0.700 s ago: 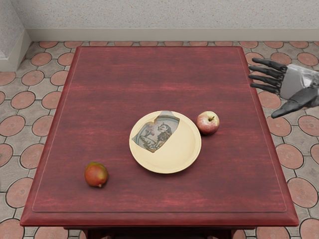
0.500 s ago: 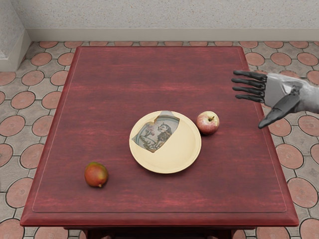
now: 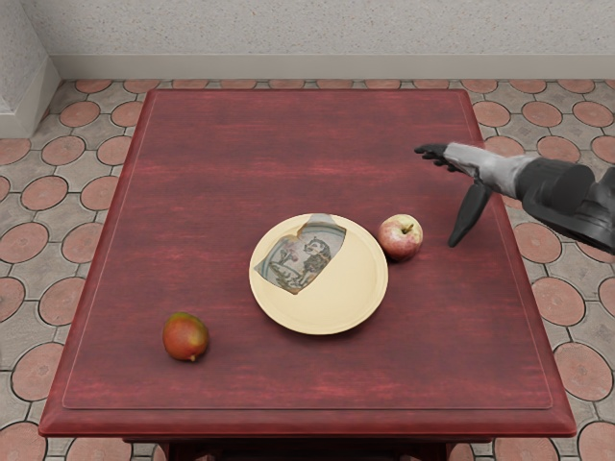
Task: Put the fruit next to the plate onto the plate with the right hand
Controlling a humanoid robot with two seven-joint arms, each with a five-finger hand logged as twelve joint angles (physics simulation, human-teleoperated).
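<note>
A red apple (image 3: pixel 401 236) stands on the table just right of the cream plate (image 3: pixel 346 293), almost touching its rim. The plate carries a printed picture on its left half. My right hand (image 3: pixel 454 182) reaches in from the right edge, above and to the right of the apple. Its fingers are spread, the thumb (image 3: pixel 469 216) points down toward the table, and it holds nothing. A short gap separates the thumb tip from the apple. The left arm is out of view.
A second fruit, red and green (image 3: pixel 185 336), lies far from the plate near the table's front left. The dark red table (image 3: pixel 288 144) has a raised rim. Tiled floor surrounds it.
My right hand has moved left and down from beyond the table's right edge to over the table, turning palm-down with the thumb dropping toward the apple.
</note>
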